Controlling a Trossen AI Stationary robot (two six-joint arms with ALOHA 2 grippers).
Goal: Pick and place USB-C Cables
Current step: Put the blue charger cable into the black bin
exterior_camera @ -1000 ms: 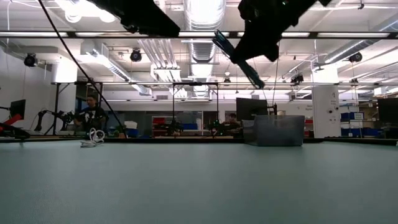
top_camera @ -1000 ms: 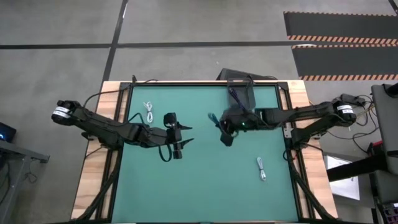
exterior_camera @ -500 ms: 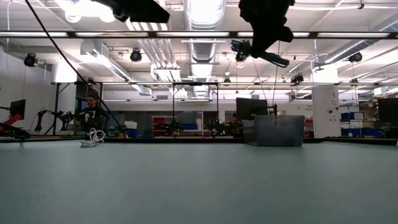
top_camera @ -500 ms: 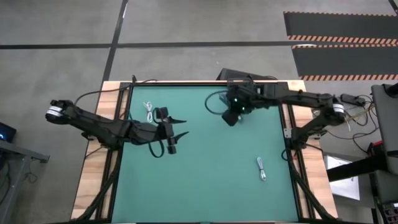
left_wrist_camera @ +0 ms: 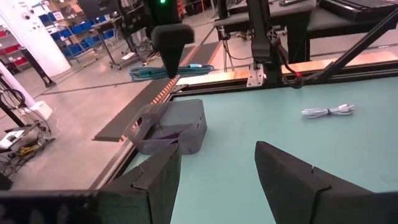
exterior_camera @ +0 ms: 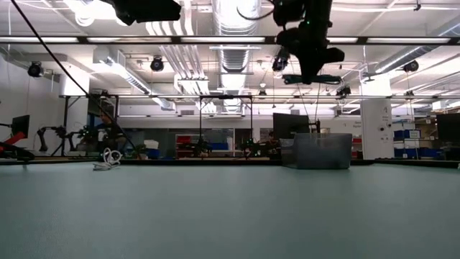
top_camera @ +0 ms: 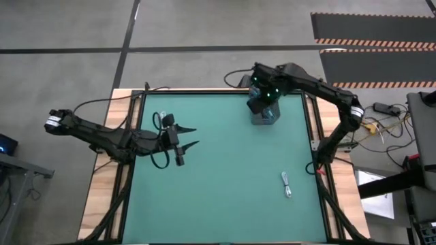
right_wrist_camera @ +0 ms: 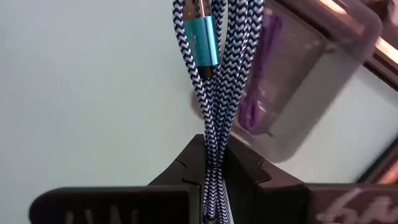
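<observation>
You get one overhead view straight down on the table (top_camera: 225, 204). The low view sits at tabletop level, facing 12 o'clock. Both wrist views look close past their fingers; all share the bin (left_wrist_camera: 177, 126).

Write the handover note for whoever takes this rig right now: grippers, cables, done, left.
Right gripper: shut on the teal-blue cable, held above the clear bin at the table's far edge.
Left gripper: open, empty, raised over the table's left part beside the white cable.
Light grey cable: lies on the mat on the right side, nearer the front.
Bin: a purple cable already inside.
Done: teal-blue cable picked and carried to the bin.
Left: release it into the bin, then fetch the white and light grey cables.
</observation>
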